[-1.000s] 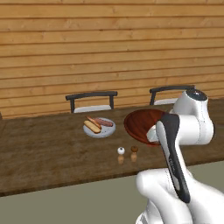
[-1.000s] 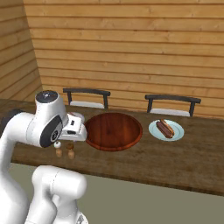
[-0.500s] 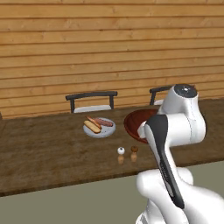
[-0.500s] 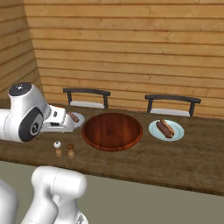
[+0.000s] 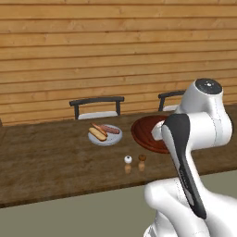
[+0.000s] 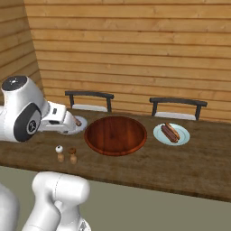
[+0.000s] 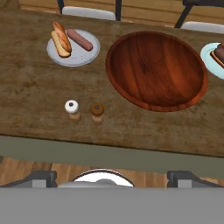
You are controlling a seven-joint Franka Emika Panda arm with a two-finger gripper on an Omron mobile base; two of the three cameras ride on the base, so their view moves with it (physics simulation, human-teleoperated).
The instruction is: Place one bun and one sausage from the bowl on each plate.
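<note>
The wooden bowl point(image 7: 156, 70) point(image 6: 115, 134) sits mid-table with nothing showing inside it. Left of it a grey plate point(image 7: 83, 57) point(image 5: 105, 140) carries a bun point(image 7: 60, 39) point(image 5: 97, 134) and a sausage point(image 7: 79, 39) point(image 5: 110, 129) side by side. Right of the bowl a second plate point(image 6: 181, 137) point(image 7: 208, 54) also holds a bun and a sausage point(image 6: 168, 132). My gripper point(image 7: 112, 178) hangs open and empty, high above the table's front edge, well back from the bowl. The arm hides the bowl's right part in the left base view.
Salt and pepper shakers point(image 7: 71, 107) point(image 7: 97, 110) stand near the front edge, in front of the gap between the left plate and the bowl. Two dark chairs point(image 6: 89, 95) point(image 6: 178, 103) stand behind the table against a wooden plank wall.
The arm has drawn back and up from the table, with the hand now over the front edge. The jaws stayed open. Plates, bowl and food have not moved.
</note>
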